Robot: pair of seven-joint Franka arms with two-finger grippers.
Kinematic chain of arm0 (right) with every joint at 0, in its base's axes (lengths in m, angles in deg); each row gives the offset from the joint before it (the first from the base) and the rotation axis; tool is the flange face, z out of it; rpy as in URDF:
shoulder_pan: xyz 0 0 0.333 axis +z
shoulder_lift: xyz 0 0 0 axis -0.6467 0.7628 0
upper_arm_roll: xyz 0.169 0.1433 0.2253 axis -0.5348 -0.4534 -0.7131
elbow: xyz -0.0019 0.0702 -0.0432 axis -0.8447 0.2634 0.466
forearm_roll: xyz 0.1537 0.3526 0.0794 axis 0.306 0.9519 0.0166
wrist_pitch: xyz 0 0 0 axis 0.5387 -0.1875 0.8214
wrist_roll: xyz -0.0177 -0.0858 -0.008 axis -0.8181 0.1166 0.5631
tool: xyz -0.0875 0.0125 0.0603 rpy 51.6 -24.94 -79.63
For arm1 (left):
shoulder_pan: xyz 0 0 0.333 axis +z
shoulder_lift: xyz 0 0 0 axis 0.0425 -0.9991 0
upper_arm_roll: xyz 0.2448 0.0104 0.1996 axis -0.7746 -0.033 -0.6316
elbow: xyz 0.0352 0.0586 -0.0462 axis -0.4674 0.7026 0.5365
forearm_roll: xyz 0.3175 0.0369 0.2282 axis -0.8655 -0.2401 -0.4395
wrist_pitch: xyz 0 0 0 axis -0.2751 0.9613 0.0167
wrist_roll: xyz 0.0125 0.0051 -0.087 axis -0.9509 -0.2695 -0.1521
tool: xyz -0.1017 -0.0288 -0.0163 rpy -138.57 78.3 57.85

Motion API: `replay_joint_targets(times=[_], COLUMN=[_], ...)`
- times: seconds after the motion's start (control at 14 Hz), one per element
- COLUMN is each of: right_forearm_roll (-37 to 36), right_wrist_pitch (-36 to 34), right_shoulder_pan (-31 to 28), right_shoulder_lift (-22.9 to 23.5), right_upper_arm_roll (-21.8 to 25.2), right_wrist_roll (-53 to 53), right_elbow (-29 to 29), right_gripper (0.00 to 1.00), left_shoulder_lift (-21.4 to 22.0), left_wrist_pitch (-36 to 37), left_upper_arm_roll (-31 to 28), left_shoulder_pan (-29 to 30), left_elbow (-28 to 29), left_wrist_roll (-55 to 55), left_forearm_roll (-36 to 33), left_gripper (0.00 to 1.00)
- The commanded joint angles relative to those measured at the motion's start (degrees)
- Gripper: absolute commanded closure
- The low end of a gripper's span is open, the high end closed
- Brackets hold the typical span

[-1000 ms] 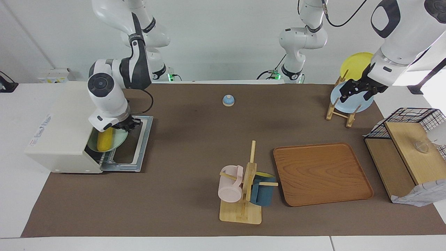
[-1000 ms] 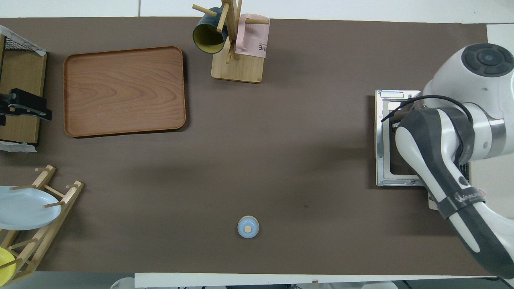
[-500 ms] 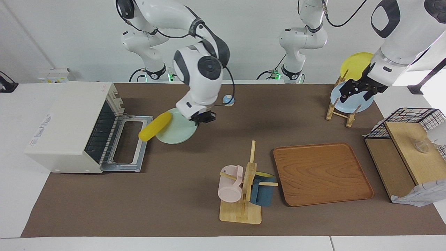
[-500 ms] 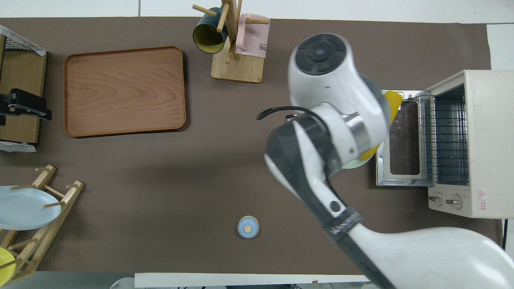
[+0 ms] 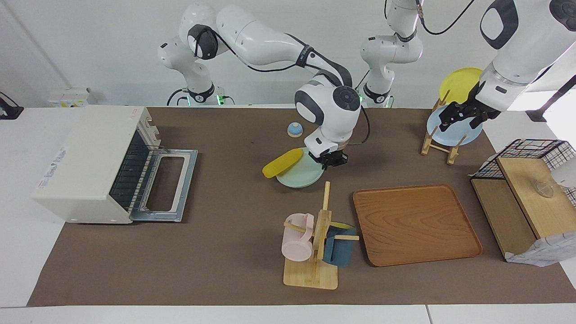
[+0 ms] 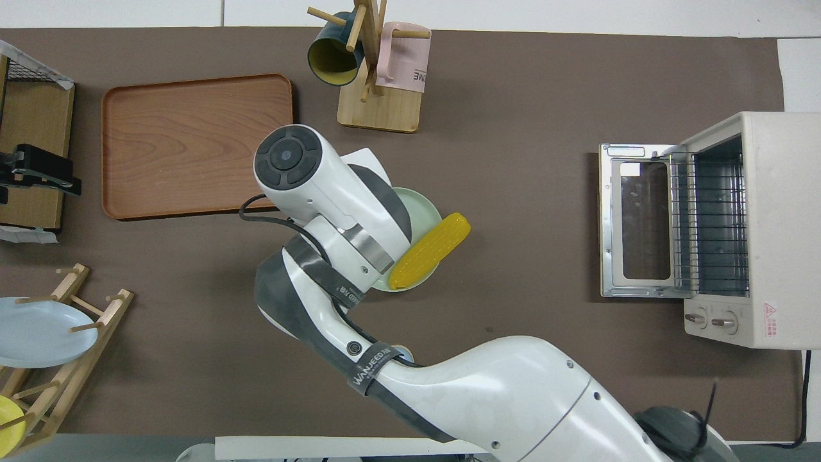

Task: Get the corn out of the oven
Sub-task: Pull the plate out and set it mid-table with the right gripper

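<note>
The right gripper's [image 5: 332, 159] fingers are closed on the rim of a pale green plate [image 5: 302, 176], held over the middle of the table. The single corn [image 5: 282, 163] lies across that plate at the edge away from the fingers, not touching them, its end overhanging toward the oven [image 5: 85, 164], whose door lies open. The left gripper [image 5: 459, 114] waits with fingers spread by the dish rack [image 5: 435, 141], which holds two plates. Two mugs hang on one mug stand [image 5: 310, 272]. One wooden tray [image 5: 416, 225] lies beside it.
</note>
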Motion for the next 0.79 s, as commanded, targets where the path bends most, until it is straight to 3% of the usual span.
replay_joint_targets(times=[0.0, 0.07, 0.14, 0.29, 0.43, 0.57, 0.64, 0.71], right_forearm_roll=[4.8, 4.99, 4.39, 0.8, -0.02, -0.28, -0.37, -0.45], right_wrist_pitch=[0.62, 1.4, 3.24, 1.77, -4.28, -6.77, -4.33, -0.74], right_shoulder_pan=[-1.05, -1.24, -1.06, -2.89, -9.73, -16.67, -19.93, -22.92], right_shoulder_lift=[1.78, 1.69, 1.08, -3.38, -10.58, -19.44, -23.14, -26.4], right_upper_arm_roll=[-0.1, -0.02, 0.16, 0.51, 0.42, 0.6, 0.6, 0.6], right_wrist_roll=[2.49, 2.23, 1.53, -2.31, -14.06, -25.4, -30.16, -35.34], right_elbow=[-2.68, -2.68, -2.68, -1.81, 3.71, 16.57, 23.87, 31.26], right_gripper=[0.52, 0.14, 0.01, 0.01, 0.01, 0.05, 0.16, 0.42], left_shoulder_lift=[0.48, 0.48, 0.48, 1.26, 3.98, 9.85, 12.14, 12.6], left_wrist_pitch=[0.88, 0.7, 0.79, 0.44, -2.27, -13.04, -16.67, -19.14], left_upper_arm_roll=[0.1, 0.1, 0.1, 0.27, 0.45, 1.15, 1.15, 1.15], left_shoulder_pan=[1.09, 1.09, 1.09, 1.09, 0.22, -3.54, -7.92, -11.53], left_elbow=[0.16, 0.16, 0.25, 1.82, 7.68, 20.22, 25.77, 29.04], left_wrist_roll=[-0.23, -0.23, -0.23, -0.23, -1.71, -5.05, -5.41, -6.37], left_forearm_roll=[0.19, 0.1, 0.1, 0.1, 0.19, 0.27, 0.27, 0.27], left_gripper=[0.0, 0.0, 0.0, 0.0, 0.0, 0.0, 0.0, 0.0])
